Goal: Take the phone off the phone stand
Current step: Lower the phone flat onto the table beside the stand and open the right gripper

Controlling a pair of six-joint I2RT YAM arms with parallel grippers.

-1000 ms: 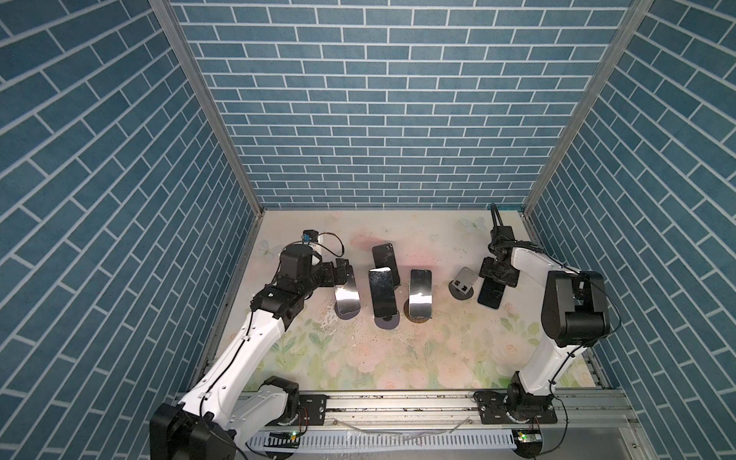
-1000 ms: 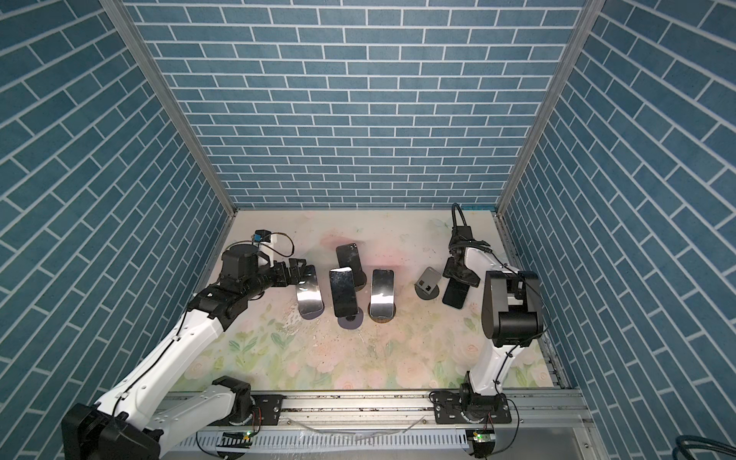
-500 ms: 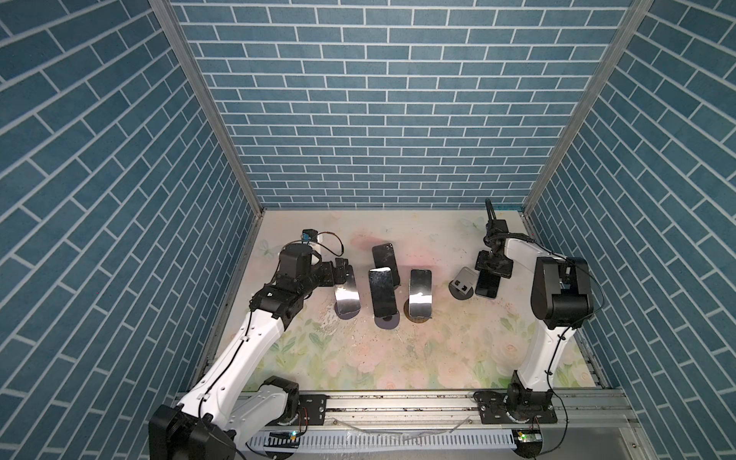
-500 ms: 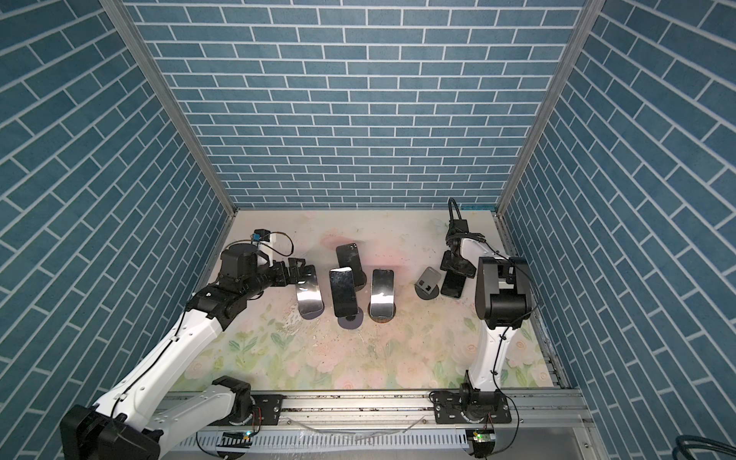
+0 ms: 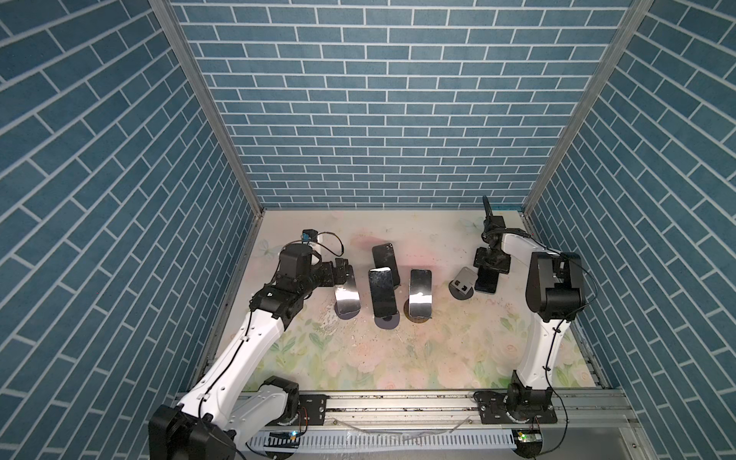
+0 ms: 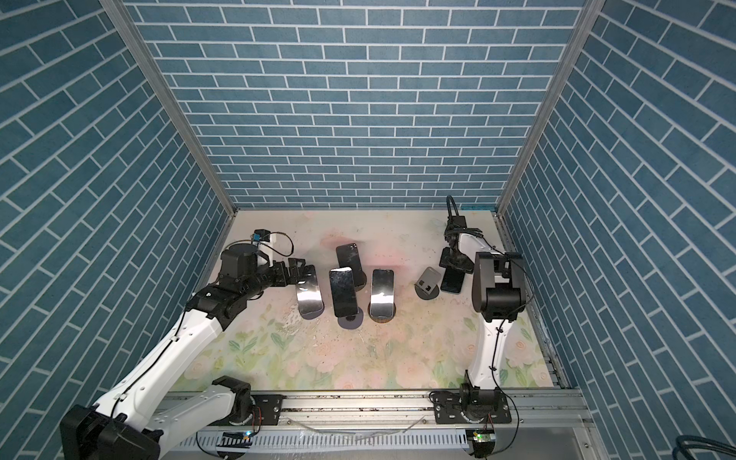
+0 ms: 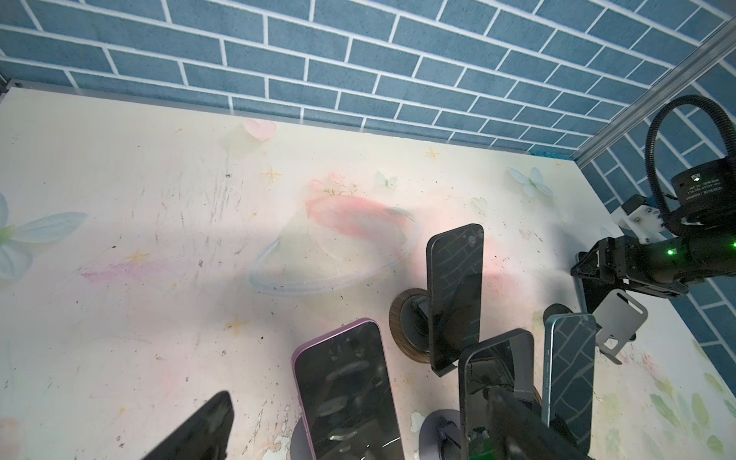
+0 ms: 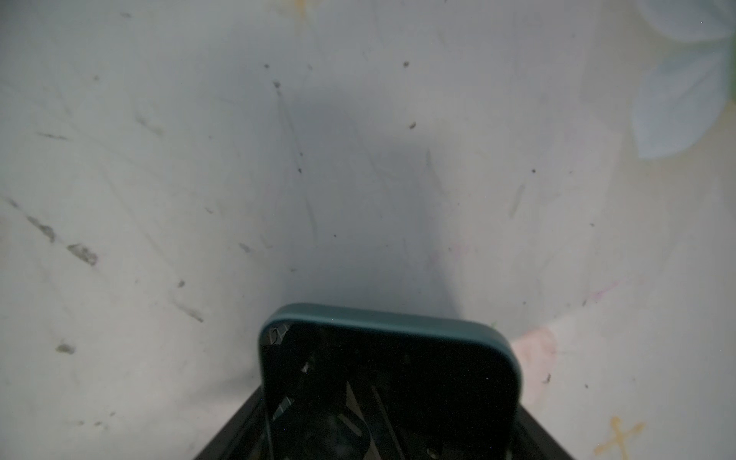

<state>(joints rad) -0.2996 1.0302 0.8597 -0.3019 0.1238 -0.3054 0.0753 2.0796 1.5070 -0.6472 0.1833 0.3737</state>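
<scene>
Clamping teal phone point(image 5: 486, 282) by top end, right pincer point(image 5: 491, 266) is holding it flat, screen up, off and just beside empty grey stand point(image 5: 463, 284). Left pincer point(image 5: 341, 271) is gaping wide at top edge of mounted purple phone point(image 5: 347, 296).

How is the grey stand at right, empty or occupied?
Empty: the grey stand is bare; the right gripper holds the phone beside it.

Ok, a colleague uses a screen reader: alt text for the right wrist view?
A dark phone with a teal edge, gripped by the right gripper, fills the foreground. Beyond lies the pale, scuffed table with a blue flower print.
</scene>
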